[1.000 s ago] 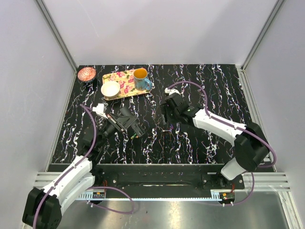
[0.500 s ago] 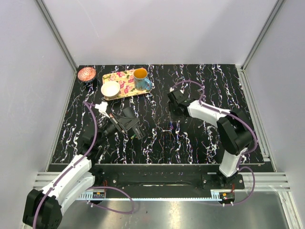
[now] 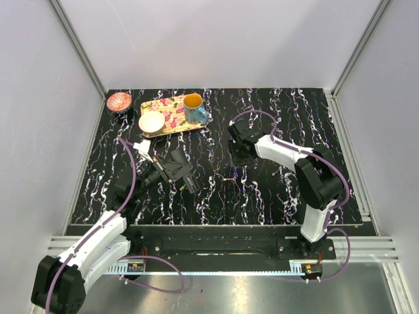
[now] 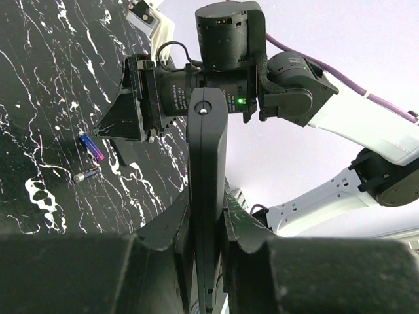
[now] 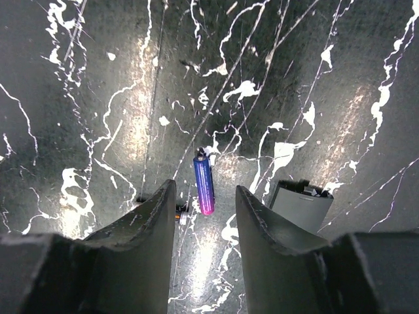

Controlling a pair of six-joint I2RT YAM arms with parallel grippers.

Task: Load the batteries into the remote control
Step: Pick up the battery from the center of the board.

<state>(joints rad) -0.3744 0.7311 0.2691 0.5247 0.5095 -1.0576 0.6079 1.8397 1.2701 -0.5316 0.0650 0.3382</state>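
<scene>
The remote control (image 4: 207, 163) is a flat black slab, seen edge-on, and my left gripper (image 4: 206, 209) is shut on it above the table; from above the slab (image 3: 178, 167) hangs left of centre. A blue-purple battery (image 5: 204, 185) lies on the table between the fingers of my right gripper (image 5: 204, 191), which is open and hangs over it without touching. A second battery (image 5: 184, 213) peeks out behind the left finger. Both batteries (image 4: 91, 147) also show in the left wrist view, below the right gripper (image 3: 236, 162).
A grey battery cover (image 5: 301, 206) lies just right of my right fingers. At the back left stands a floral yellow tray (image 3: 171, 112) with a blue mug (image 3: 194, 108) and a white bowl (image 3: 151, 122); a pink bowl (image 3: 119, 101) sits in the corner.
The right arm has folded back and its gripper has settled over the batteries with the jaws narrower than before. The left gripper with the remote has shifted slightly.
</scene>
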